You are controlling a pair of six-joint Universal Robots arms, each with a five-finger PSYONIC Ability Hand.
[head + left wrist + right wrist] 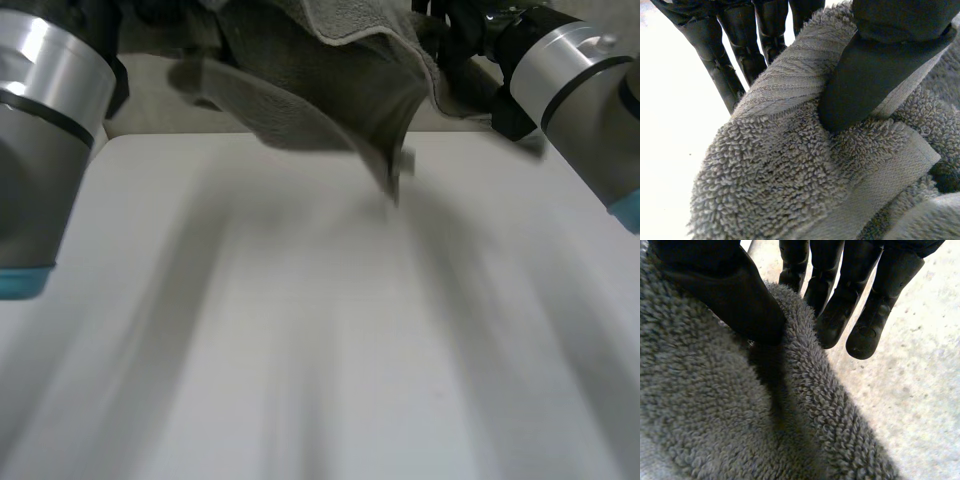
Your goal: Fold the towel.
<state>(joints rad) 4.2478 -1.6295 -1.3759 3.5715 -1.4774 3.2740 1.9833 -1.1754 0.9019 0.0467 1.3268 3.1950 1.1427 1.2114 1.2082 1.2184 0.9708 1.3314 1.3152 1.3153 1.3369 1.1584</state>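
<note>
Towel (320, 100): not yet folded, by the look of things; hung over the white table (320, 350) rather than lay on it; white table: across the whole lower part of the head frame, far edge near the top; Left arm (45, 150): at the left edge of that frame; right arm (580, 70): at the upper right corner; both aimed toward upper centre. Towel itself: grey terry, bunched in the air at upper centre; one flap drooped to just right of centre, tip low over the far part of the table; touching or apart, could not tell. Left hand (865, 85): clamped on a hemmed edge of the cloth, thumb dug into the pile, fingers (735, 65) straight behind the fold; Right hand (730, 300): gripped a thick rolled edge, thumb on top, fingertips (865, 335) just beside it on the far side. Done, as a judgement: raised and pinched in two places, nothing more; saw no crease, no stacked layers; left: laying flat, halving, matching edges, smoothing.
</note>
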